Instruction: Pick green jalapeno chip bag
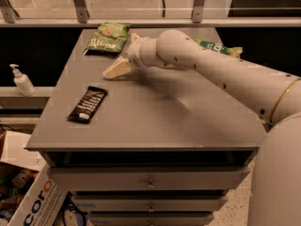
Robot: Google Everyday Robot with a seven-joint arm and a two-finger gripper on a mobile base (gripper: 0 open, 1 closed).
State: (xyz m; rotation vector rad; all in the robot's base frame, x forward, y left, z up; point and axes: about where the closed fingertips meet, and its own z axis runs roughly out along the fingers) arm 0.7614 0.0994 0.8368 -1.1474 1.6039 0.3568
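The green jalapeno chip bag (107, 37), dull olive with pale lettering, lies flat at the back left of the grey table (155, 121). My gripper (116, 70), cream-coloured at the end of the white arm (211, 69), hangs low over the table just in front of and slightly right of the bag, not touching it. It holds nothing that I can see. A brighter green bag (220, 47) lies at the back right, partly hidden behind the arm. A black snack bar (88, 103) lies at the table's left front.
The table top sits on a cabinet with drawers (150, 185). A white pump bottle (21, 81) stands on a ledge to the left. A cardboard box (33, 201) is on the floor at the lower left. A railing runs behind the table.
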